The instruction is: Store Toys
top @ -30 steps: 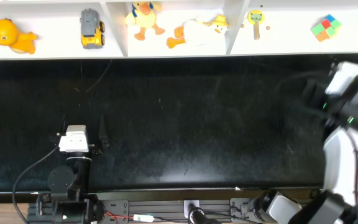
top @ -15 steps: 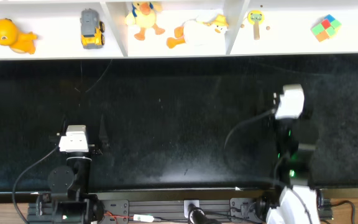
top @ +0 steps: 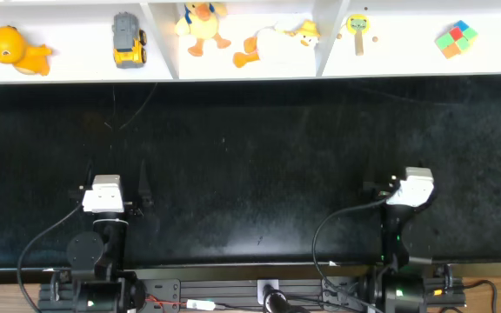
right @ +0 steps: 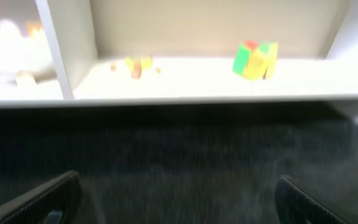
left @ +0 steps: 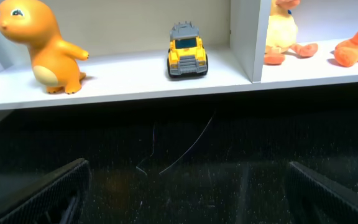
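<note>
Every toy sits in the white shelf (top: 250, 71) along the far edge of the table. From left to right they are an orange dinosaur (top: 14, 48), a yellow truck (top: 129, 42), a yellow duck plush (top: 201, 26), a white duck plush lying down (top: 277, 43), a small wooden rattle (top: 358, 30) and a colourful cube (top: 456, 39). My left gripper (left: 188, 205) is open and holds nothing, well above the mat, facing the dinosaur (left: 42, 46) and truck (left: 188, 51). My right gripper (right: 176, 208) is also open with nothing in it, facing the cube (right: 255, 60) and rattle (right: 137, 65).
A black mat (top: 250, 165) covers the table between the arms and the shelf, with nothing lying on it. White dividers (left: 241, 37) split the shelf into compartments. Both arms stand near the table's front edge.
The right arm has swung back from the far right near the shelf to the near side of the table, with nothing in its gripper. The left arm has not moved.
</note>
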`<state>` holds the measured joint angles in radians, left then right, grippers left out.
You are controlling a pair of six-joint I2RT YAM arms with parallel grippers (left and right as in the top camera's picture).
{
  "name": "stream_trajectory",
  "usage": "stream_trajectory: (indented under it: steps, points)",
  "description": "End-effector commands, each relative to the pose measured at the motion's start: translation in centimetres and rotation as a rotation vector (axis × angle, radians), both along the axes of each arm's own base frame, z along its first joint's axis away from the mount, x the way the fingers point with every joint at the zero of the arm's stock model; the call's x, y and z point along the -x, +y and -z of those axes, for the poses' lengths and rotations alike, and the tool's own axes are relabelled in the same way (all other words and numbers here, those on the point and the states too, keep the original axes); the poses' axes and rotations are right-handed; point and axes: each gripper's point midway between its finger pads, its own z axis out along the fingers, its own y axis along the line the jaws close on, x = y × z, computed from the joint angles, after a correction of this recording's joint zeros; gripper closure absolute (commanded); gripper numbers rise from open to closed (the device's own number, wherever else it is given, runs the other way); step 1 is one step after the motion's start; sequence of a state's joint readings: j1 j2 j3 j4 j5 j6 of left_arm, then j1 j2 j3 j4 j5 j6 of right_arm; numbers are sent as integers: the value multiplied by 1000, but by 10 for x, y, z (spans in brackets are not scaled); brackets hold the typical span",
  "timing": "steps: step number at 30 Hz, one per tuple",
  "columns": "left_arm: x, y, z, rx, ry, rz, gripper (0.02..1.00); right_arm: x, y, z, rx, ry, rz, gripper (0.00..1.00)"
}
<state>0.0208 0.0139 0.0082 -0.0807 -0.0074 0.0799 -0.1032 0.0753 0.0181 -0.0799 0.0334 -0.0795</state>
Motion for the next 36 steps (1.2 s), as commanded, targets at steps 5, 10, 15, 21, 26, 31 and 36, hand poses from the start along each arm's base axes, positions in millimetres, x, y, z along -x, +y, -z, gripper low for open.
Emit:
stream_trajectory:
  steps: [5, 10, 15, 21, 26, 31, 36]
  points:
    - [0, -3, -1, 4, -7, 17, 20, 3, 3, -10, -16, -62, -14, 5]
    - [0, -3, -1, 4, -7, 17, 20, 3, 2, -10, -29, -64, -10, 5]
    - [0, -3, -1, 4, -7, 17, 20, 3, 2, -10, -30, -63, -10, 5]
    - [0, -3, -1, 4, -7, 17, 23, 3, 2, -10, -30, -63, -10, 3]
    - [0, -3, -1, 4, -7, 17, 20, 3, 2, -10, -30, -63, -10, 5]
    - [0, -3, -1, 4, -7, 17, 20, 3, 2, -10, -30, -63, -10, 5]
    - [0, -3, -1, 4, -7, 17, 20, 3, 2, -10, -30, -63, -10, 5]
